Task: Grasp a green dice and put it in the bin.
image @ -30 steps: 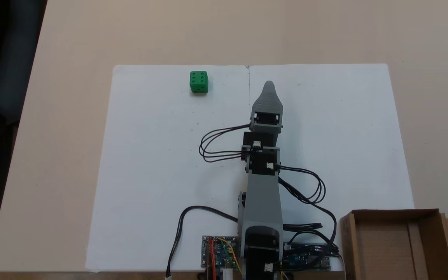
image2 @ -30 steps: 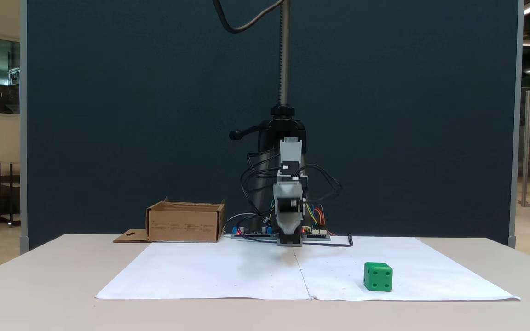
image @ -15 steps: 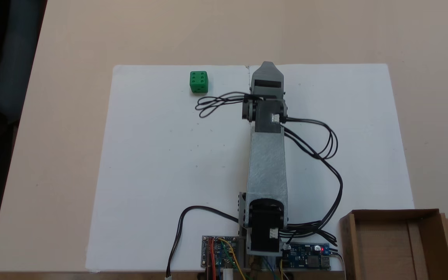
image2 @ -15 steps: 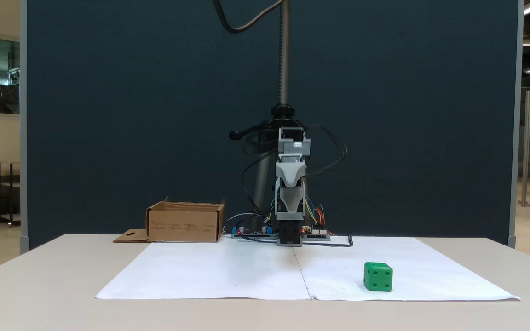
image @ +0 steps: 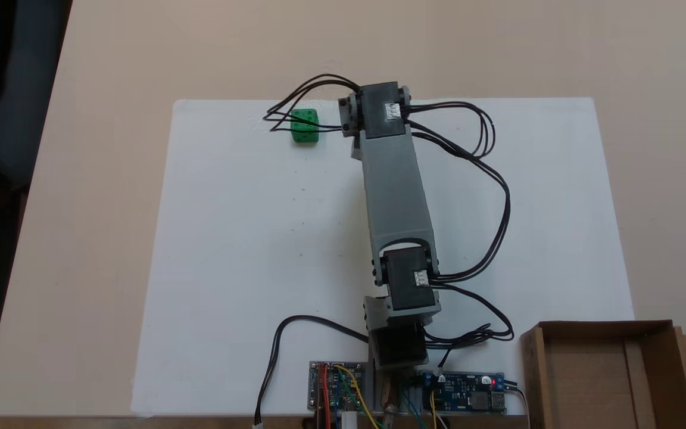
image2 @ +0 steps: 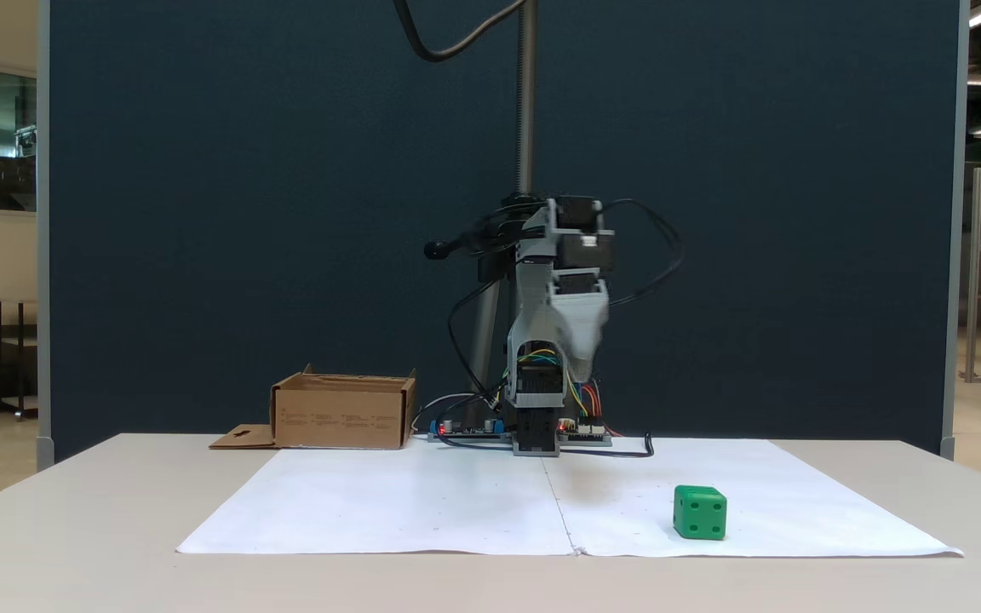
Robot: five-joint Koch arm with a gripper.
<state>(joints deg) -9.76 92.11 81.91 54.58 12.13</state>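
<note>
In both fixed views the arm has swung up and stretched out over the white paper sheet (image: 248,250) in the last second. Half a second ago its nose was about as high, near the sheet's centre seam; now the wrist has tipped, and the pincer (image2: 580,362) hangs blurred beneath it, pointing down.

The green dice (image: 305,126) has not moved. It rests on the paper, near the sheet's far edge from the arm's base, with loops of black cable (image: 295,116) crossing in front of it in the top-down view. In the front-on fixed view the green dice (image2: 700,512) stands well apart from the pincer, off to the right and lower.

Whether the pincer is spread or closed I cannot tell; motion blur hides the tips. It carries nothing.

The bin (image: 602,372) waits by the arm's base, beside the paper's corner, with nothing in it.

This reads as the reach phase: the arm stretched out, and next a sideways turn toward the dice and a descent.
</note>
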